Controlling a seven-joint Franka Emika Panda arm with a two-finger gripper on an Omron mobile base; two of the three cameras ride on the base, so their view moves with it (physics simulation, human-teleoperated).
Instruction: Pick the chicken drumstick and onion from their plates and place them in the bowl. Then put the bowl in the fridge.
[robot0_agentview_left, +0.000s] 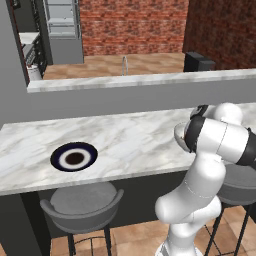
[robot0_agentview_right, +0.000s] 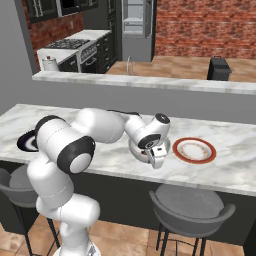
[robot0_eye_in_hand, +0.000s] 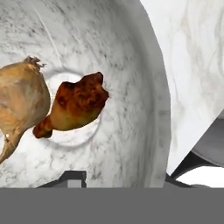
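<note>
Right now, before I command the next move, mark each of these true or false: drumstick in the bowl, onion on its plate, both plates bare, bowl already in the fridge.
1. The chicken drumstick lies in the bowl. True.
2. The onion sits on a plate. False: it is in the bowl beside the drumstick.
3. The navy-rimmed plate and red-rimmed plate are bare. True.
4. The bowl is in the fridge. False: it stands on the counter.

The white arm rises from the base, bends at a dark-jointed elbow and reaches forward and low, with the wrist turned downward. The gripper (robot0_agentview_right: 156, 159) points down at the end of it. Whether its jaws are parted or closed cannot be made out.
</note>
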